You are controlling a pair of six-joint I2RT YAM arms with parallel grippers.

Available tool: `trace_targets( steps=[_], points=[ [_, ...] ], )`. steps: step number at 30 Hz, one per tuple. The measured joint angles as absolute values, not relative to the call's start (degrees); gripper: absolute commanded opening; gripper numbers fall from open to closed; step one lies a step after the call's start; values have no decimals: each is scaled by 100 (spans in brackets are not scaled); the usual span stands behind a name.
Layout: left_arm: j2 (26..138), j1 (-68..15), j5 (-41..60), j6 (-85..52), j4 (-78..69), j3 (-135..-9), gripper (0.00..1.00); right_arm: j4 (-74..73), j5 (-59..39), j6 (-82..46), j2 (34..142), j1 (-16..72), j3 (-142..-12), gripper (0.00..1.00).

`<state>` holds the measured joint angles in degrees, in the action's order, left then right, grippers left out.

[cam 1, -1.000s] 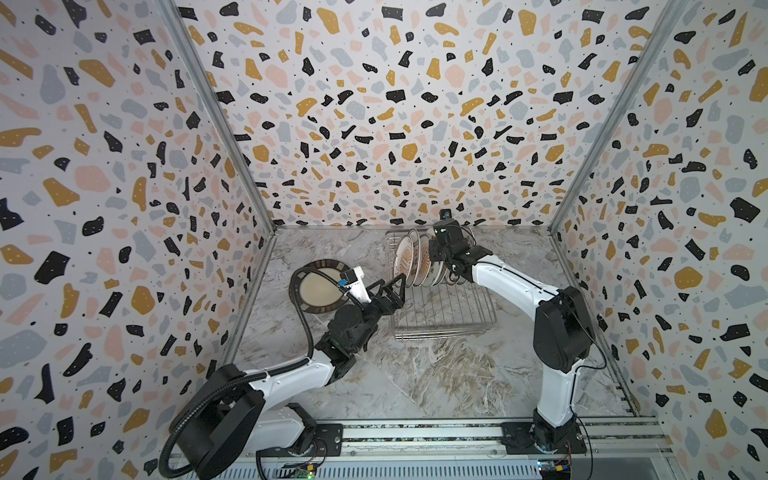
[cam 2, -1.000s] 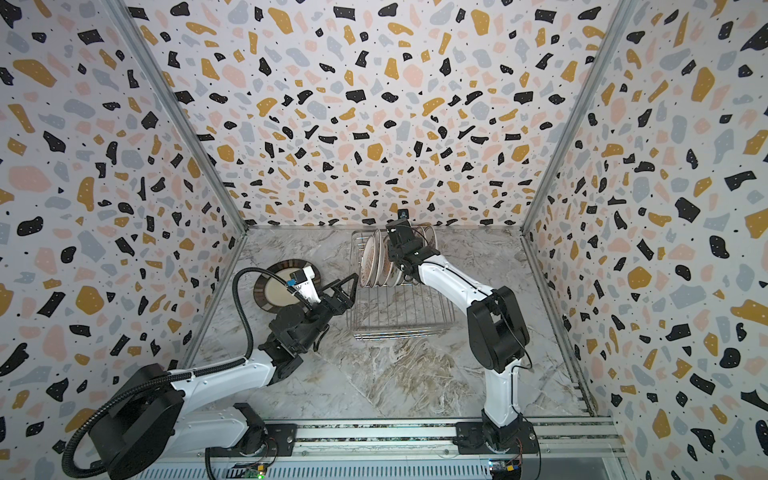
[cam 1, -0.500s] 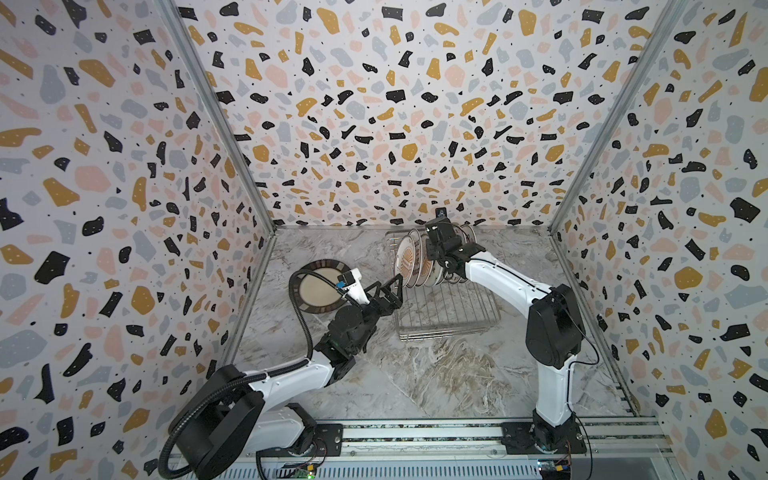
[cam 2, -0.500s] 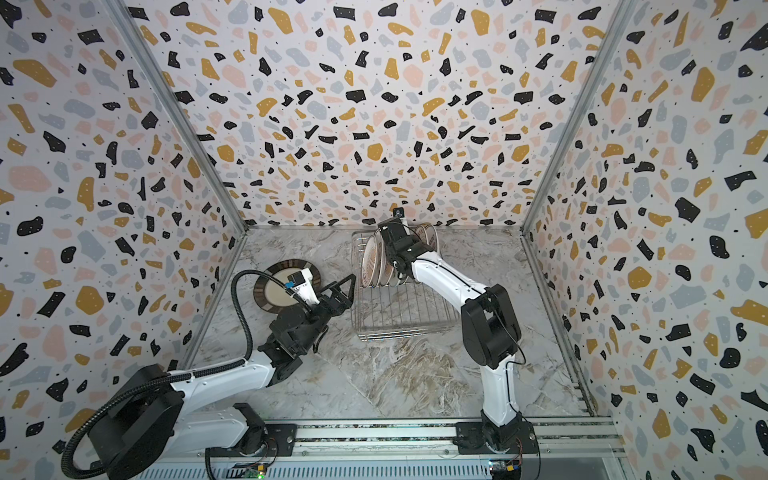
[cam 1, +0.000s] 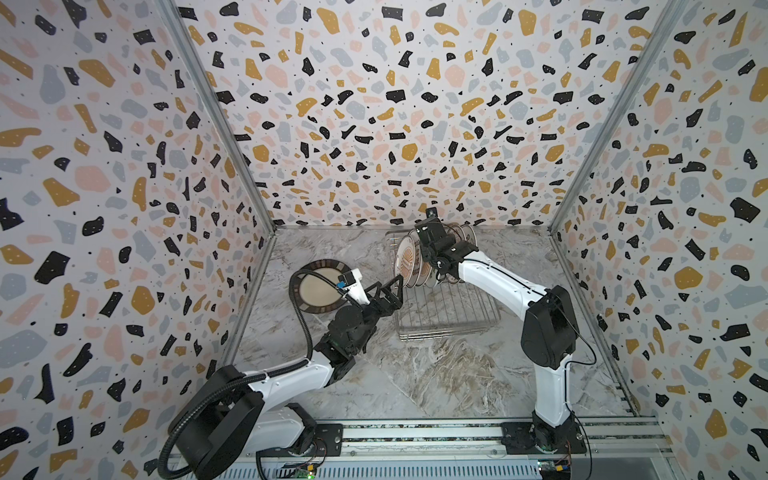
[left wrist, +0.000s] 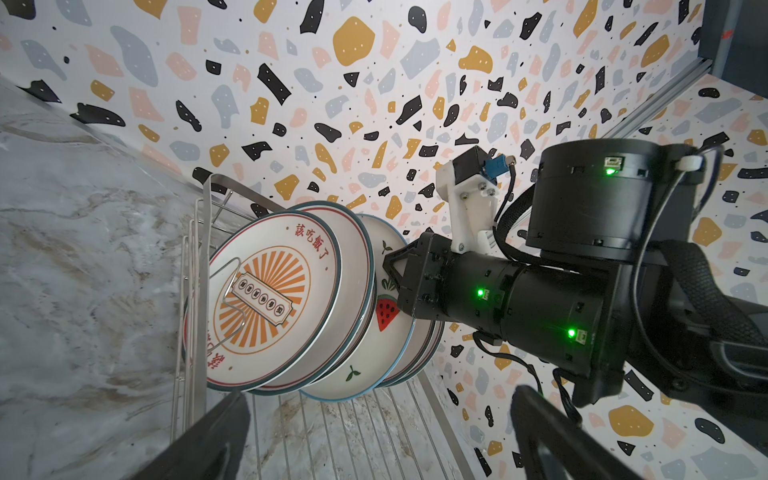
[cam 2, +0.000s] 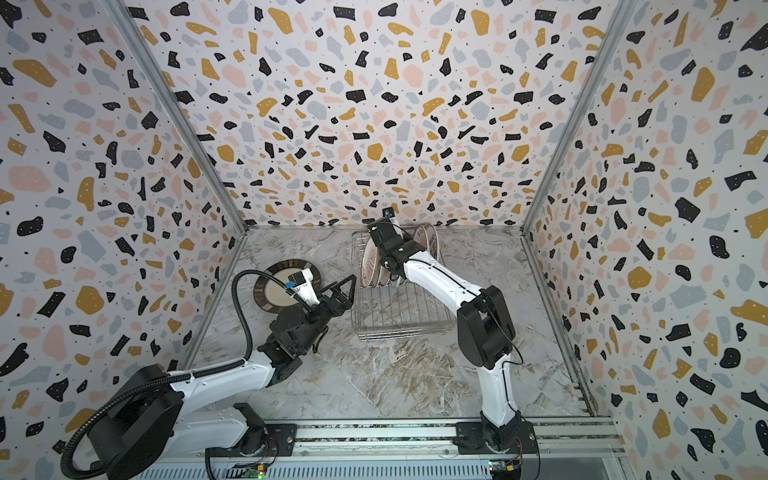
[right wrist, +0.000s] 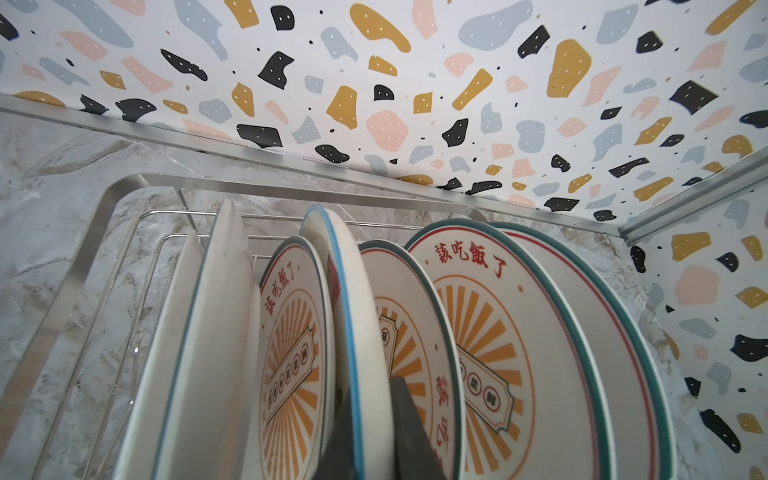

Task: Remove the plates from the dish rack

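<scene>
In rack (cam 1: 449, 307): ~7 plates (right wrist: 498, 324) | tbl (cam 1: 436, 374): 1 plate (cam 1: 316, 286) | R pincer (right wrist: 370, 424) grips 1

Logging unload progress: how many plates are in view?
8. Seven stand on edge, overlapping, in the dish rack, the blue-rimmed plate gripped by the right hand; more may be hidden. One dark-rimmed plate lies flat on the table left of it.

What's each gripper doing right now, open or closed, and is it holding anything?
The left gripper: open, holding nothing.
The right gripper: closed on the blue-rimmed plate, which stands in the dish rack.
</scene>
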<state>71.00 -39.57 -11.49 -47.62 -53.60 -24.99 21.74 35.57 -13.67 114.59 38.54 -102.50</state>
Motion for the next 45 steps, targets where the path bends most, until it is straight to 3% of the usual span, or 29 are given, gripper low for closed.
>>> trace_targets(
  steps=[16,29,36,45],
  points=[
    [6814,-3957,-1035,-4757,-5374,-2412,100,2228,4053,-991,10525,3955,-10145,7],
    [6386,-3955,-856,-4757,-5833,-1966,100,1662,3957,-875,9091,4051,-8661,6],
    [6082,-3964,-54,-4644,-5749,-1966,100,1179,2746,-1109,7891,3551,-7422,6],
    [5629,-4012,-36,-4403,-5435,-1964,100,847,1527,-1404,6886,3232,-6484,6]
  ],
)
